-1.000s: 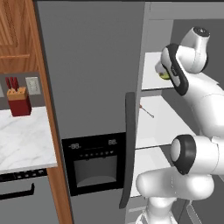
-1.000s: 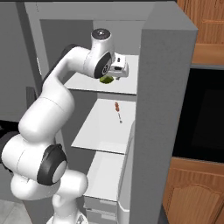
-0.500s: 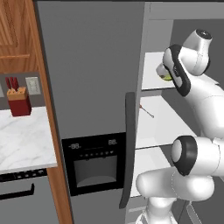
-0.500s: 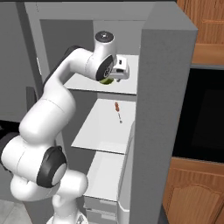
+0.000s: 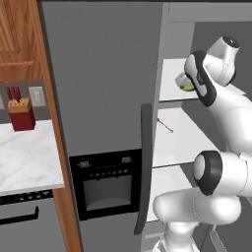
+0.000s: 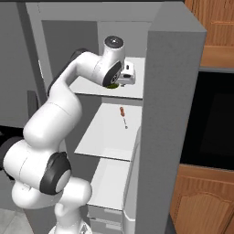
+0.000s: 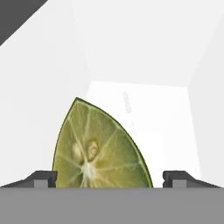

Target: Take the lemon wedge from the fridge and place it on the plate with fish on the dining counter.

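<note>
The fridge (image 5: pixel 103 88) has a matt grey, smooth metal-looking skin with a glossy black panel (image 5: pixel 106 182). Its shelves (image 6: pixel 112 130) are plain smooth white. The lemon wedge (image 7: pixel 98 146) shows moist, fibrous flesh. Beside it stand a veined marble counter (image 5: pixel 24 157) and wooden cabinets (image 6: pixel 208 201).

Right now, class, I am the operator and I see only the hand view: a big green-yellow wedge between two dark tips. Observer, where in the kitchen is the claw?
Observer: The claw is inside the open fridge, over its upper white shelf.
Operator: Is the lemon wedge lifted?
Observer: I cannot tell; in the left base view the lemon wedge sits low at the shelf, tucked beside the hand.
Operator: Anything else in there?
Observer: A small red-tipped stick lies on the shelf below.
Operator: What stands left of the fridge?
Observer: A red knife block on a marble counter.
</note>
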